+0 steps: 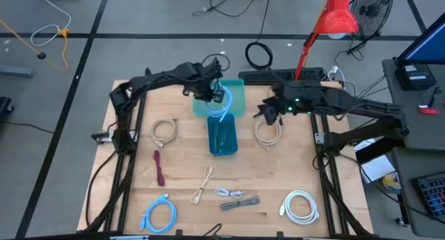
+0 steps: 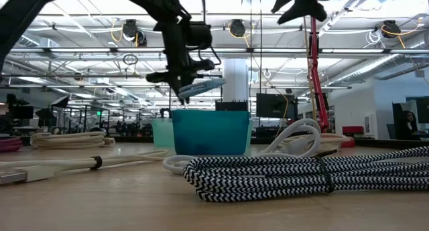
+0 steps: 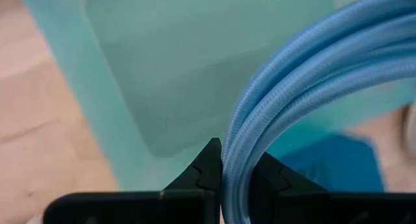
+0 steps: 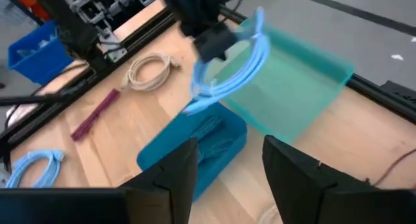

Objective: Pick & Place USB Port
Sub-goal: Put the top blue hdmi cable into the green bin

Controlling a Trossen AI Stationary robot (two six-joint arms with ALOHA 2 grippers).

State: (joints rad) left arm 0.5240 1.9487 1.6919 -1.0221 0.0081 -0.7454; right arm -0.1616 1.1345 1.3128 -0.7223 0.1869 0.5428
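Note:
My left gripper [image 1: 211, 94] is shut on a coiled light-blue USB cable [image 1: 222, 106] above the pale teal bin [image 1: 240, 94] at the table's far middle. The cable also shows in the left wrist view [image 3: 292, 87], the right wrist view [image 4: 227, 74] and the low view [image 2: 201, 87]. A darker blue bin [image 1: 222, 136] stands just in front of the teal one. My right gripper [image 1: 264, 115] is open and empty above a beige coiled cable [image 1: 267, 132], to the right of the bins. My left gripper pinches several strands of the cable's coil [image 3: 237, 165] between its two fingers. The fingers come from above, pointing down. The coil hangs clear in the air over the teal bin, its loop reaching out past the fingers.
Other coiled cables lie about the table: beige [image 1: 164, 131], maroon [image 1: 160, 168], light blue [image 1: 160, 213], white [image 1: 300, 205], a striped grey one [image 1: 240, 203] and thin pale ones [image 1: 204, 183]. A red lamp [image 1: 334, 17] stands behind the table.

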